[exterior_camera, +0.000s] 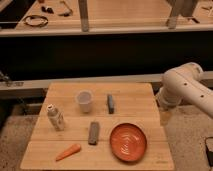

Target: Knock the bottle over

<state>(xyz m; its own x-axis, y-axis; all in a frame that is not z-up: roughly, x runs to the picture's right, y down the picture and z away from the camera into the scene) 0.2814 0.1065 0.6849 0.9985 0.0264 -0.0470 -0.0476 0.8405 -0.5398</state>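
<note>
Bottle [56,118] upright, left side of table [140,97], near cup [85,101]. My gripper [165,116] hangs off right edge, well apart; whether spread or closed, cannot tell. I should cross above plate [128,142], skirt cup, push sideways high on bottle.

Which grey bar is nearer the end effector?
The rear grey rectangular bar beside the white cup; the end effector hangs off the wooden table's right edge.
</note>
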